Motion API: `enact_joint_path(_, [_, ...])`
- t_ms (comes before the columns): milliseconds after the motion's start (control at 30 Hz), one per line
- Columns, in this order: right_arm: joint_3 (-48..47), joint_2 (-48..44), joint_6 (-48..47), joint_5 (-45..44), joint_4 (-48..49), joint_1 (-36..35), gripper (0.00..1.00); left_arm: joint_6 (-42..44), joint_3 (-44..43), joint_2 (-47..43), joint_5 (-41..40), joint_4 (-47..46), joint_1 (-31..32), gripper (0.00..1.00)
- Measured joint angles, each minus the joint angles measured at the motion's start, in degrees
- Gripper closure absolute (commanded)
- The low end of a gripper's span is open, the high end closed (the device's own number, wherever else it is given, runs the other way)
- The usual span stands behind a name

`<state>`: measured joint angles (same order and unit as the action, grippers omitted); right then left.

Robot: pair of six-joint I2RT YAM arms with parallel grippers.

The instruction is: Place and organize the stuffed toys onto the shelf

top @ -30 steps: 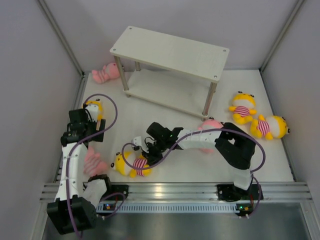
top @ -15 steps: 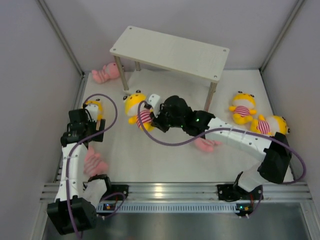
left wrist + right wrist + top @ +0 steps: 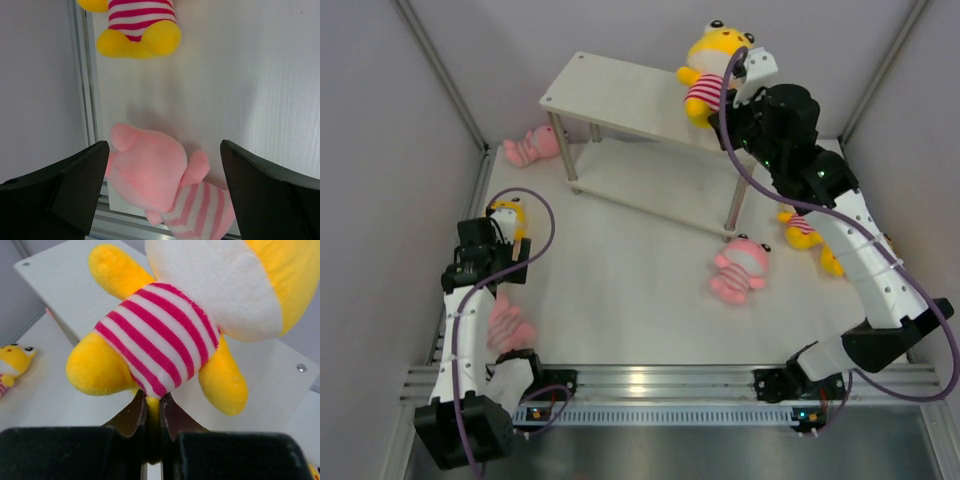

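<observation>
Right hand [image 3: 152, 410] is clamped narrow on a fold under a yellow toy [image 3: 165, 335], holding it above the far right end of the shelf [image 3: 620, 95] top board. Half a second earlier this toy hung low, in front of the shelf; it has since been raised and carried right. Placement appears imminent. Left hand [image 3: 162, 165] stands wide over a pink toy [image 3: 145, 180] on the surface [image 3: 240, 90], near left
</observation>
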<state>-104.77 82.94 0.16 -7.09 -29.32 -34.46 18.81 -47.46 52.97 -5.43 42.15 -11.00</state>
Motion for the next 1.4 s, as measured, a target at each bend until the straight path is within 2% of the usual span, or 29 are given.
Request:
enact_joint_path(233, [0.52,2.34,2.78,-0.94,-4.22,8.66,1.00,0.02,0.00,0.00,0.09,0.00,0.00,0.01])
enact_joint_path(433, [2.36,2.91,4.17,-0.28,-4.50,9.90,0.98,0.04,0.00,0.00,0.24,0.00,0.00,0.01])
enact_joint_path(467, [2.36,2.89,4.39,-0.13,-4.46,10.01,0.94,0.04,0.00,0.00,0.26,0.00,0.00,0.01])
enact_joint_path(500, [2.49,2.86,4.66,0.11,-4.35,10.19,0.80,0.04,0.00,0.00,0.26,0.00,0.00,0.01])
enact_joint_path(533, [2.82,2.69,4.92,0.26,-4.04,10.29,0.76,0.04,0.00,0.00,0.26,0.02,0.00,0.01])
enact_joint_path(567, [3.39,2.40,5.09,0.37,-3.72,10.40,0.65,0.07,0.00,0.00,0.26,0.00,0.00,0.01])
enact_joint_path(667, [4.68,1.57,5.73,0.79,-3.26,10.62,0.52,0.22,0.00,0.00,0.28,0.02,0.00,0.01])
enact_joint_path(700, [4.81,1.42,5.92,0.87,-3.34,10.64,0.43,0.22,0.00,0.00,0.31,0.02,0.00,0.01])
enact_joint_path(867, [5.05,0.44,5.33,0.98,-3.56,10.64,0.29,0.39,0.00,0.00,0.48,0.00,0.00,0.01])
enact_joint_path(1100, [5.99,-5.01,3.96,-0.02,-3.15,10.64,0.17,0.42,0.00,0.00,0.68,0.00,0.00,0.01])
enact_joint_path(1233, [11.50,-11.69,4.15,-1.14,-0.35,12.11,0.13,0.42,0.00,0.00,1.09,0.00,0.00,0.01])
enact_joint_path(1300, [16.00,-15.61,5.14,-0.74,1.31,15.78,0.13,0.44,0.00,0.00,1.29,0.00,0.00,0.01])
enact_joint_path(1400, [24.50,-20.72,9.11,2.82,6.45,28.00,0.16,0.42,0.00,0.00,1.51,0.02,0.00,0.01])
